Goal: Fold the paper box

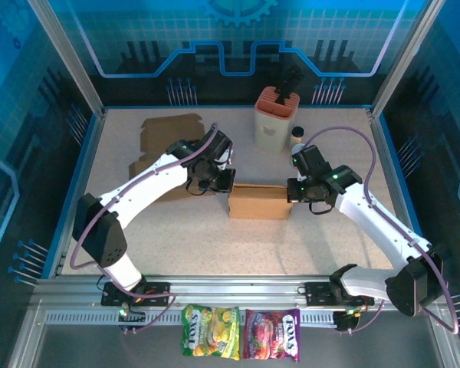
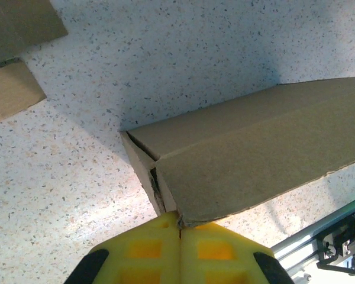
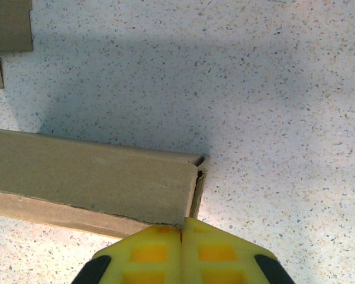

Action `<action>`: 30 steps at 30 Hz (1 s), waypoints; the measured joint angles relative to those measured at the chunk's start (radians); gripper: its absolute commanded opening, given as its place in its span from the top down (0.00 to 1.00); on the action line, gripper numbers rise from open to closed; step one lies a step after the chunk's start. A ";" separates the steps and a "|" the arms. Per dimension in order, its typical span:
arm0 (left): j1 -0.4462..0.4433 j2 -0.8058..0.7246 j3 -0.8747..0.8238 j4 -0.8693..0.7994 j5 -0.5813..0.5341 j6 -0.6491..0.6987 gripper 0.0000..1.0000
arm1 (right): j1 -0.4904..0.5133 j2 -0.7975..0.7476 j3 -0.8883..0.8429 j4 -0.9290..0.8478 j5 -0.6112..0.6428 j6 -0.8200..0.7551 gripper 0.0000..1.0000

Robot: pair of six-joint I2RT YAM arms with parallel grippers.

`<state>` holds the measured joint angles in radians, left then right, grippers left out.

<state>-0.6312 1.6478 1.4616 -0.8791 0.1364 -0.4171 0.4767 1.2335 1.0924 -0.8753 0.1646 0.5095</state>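
The paper box (image 1: pixel 257 202) lay at the middle of the desk (image 1: pixel 330 253) as a long, closed shape with its top panel down, so the main folding looked done. The ends looked unfinished. At the box's left end a dark slit showed between the flaps, and at its right end a small gap stayed open at the upper corner. By my judgement, pressing or tucking those end flaps was what remained. The left tool (image 2: pixel 178 225) was closed, its yellow pads pressed together with nothing between them, and its tip was against the upper corner of the box's left end. The right tool (image 3: pixel 181 231) was closed on the thin cardboard edge, its tip at the top edge of the box's right end. By count there was one formed box and two tools. Behind and to the left of the box lay two flat cardboard pieces (image 1: pixel 172 130), and I could not tell whether they were joined. Behind the box, slightly right, stood one holder (image 1: pixel 276 119) with one small bottle (image 1: pixel 297 136) beside it. Two sweet bags (image 1: pixel 211 331) lay well in front of the box.
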 measured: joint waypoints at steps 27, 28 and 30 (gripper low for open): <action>-0.071 -0.074 -0.154 0.130 -0.035 0.008 1.00 | -0.119 -0.180 -0.014 -0.032 -0.240 0.322 0.32; -0.071 -0.074 -0.154 0.130 -0.035 0.008 1.00 | -0.134 -0.201 -0.020 -0.021 -0.261 0.375 0.32; -0.072 -0.074 -0.154 0.130 -0.038 0.008 1.00 | -0.162 -0.244 -0.046 0.015 -0.315 0.499 0.31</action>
<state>-0.7033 1.5734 1.3079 -0.7494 0.0982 -0.4088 0.3145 0.9894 1.0462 -0.8600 -0.1509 1.0088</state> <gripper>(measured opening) 0.051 0.684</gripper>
